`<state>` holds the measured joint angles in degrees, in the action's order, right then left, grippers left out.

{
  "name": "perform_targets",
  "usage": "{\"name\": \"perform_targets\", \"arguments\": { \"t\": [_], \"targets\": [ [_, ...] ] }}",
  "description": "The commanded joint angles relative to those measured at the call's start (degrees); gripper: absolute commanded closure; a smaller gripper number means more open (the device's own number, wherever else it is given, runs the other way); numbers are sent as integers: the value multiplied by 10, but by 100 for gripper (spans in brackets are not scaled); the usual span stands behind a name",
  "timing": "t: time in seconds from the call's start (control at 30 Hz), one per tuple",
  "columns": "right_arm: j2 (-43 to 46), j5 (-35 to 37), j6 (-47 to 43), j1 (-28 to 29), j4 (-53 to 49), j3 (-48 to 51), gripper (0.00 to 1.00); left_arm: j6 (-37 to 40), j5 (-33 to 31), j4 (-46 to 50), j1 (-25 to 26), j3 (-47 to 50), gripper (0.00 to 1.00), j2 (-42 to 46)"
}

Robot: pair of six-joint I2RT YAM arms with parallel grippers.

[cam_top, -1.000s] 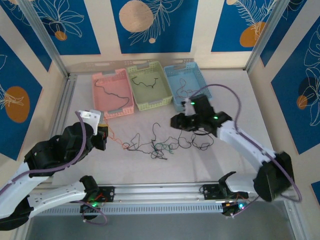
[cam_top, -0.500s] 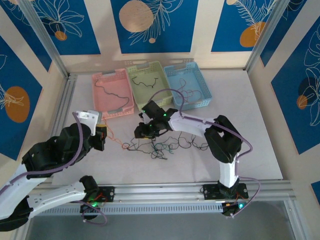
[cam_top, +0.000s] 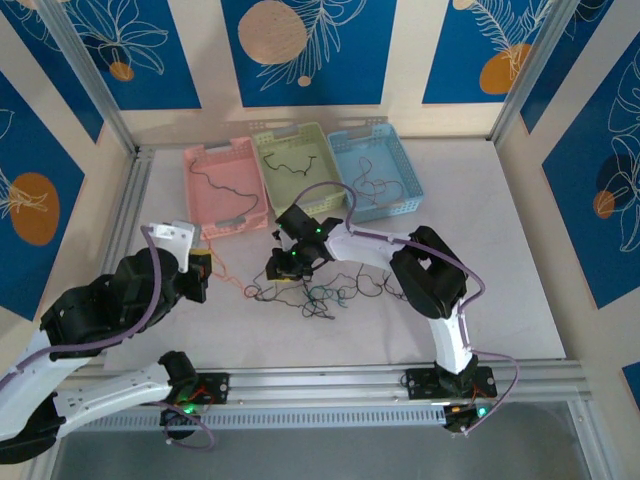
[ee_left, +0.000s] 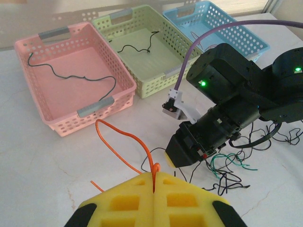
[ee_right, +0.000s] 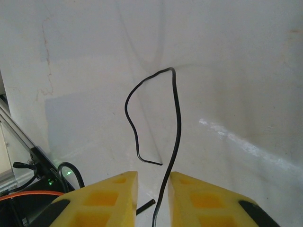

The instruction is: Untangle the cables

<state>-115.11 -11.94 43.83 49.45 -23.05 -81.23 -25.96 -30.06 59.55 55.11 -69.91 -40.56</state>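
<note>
We are looking at the cables (cam_top: 320, 292) lying as a loose knot of hair-thin wires near the middle of the counter (cam_top: 500, 250), mostly black loops with a green cable (ee_left: 227, 161) showing among them. An orange cable (ee_left: 146, 147) is running out of the knot toward the left edge, arching up off the counter. The left claw (ee_left: 155, 176) is pinching it, its yellow fingers pressed together on the wire.

Three baskets are sitting side by side along the far edge. The pink basket (ee_left: 71, 124) is holding one black strand (ee_left: 71, 75), the green basket (ee_left: 151, 87) is holding a second black strand (ee_left: 135, 46), and the blue basket (ee_left: 251, 45) is holding a reddish strand (cam_top: 368, 187).

The right arm (cam_top: 425, 275) is reaching in from the right edge, and its body and purple hose (ee_left: 208, 35) are hanging over the left part of the knot, hiding some of the wires. The right claw (ee_right: 153, 175) is pointing down at the counter with its fingers a little apart. A black cable (ee_right: 178, 109) is passing through the gap between them and curling over the bare surface
</note>
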Motion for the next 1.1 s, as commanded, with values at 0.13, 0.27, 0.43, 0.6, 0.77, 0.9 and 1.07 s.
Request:
{"name": "perform_targets", "arguments": {
  "t": [0.13, 0.27, 0.43, 0.6, 0.77, 0.9, 1.07],
  "targets": [
    [-17, -16, 1, 6, -12, -17, 78, 4, -13, 12, -6, -5, 100, 6],
    [-8, -18, -3, 8, -8, -15, 97, 3, -16, 13, -6, -4, 100, 7],
    [56, 30, -43, 6, -20, 14, 100, 1, -35, 28, -5, -10, 100, 12],
    [171, 123, -66, -40, -58, 109, 100, -38, -141, 91, -5, -25, 100, 43],
    [336, 132, -58, -187, -40, 263, 100, -50, -164, 114, -5, -31, 100, 96],
    [435, 75, -61, -330, -25, 342, 100, -56, -172, 135, -5, -41, 100, 106],
    [495, 35, -70, -467, -25, 392, 100, -56, -173, 138, -5, -47, 100, 109]
  ]
}}
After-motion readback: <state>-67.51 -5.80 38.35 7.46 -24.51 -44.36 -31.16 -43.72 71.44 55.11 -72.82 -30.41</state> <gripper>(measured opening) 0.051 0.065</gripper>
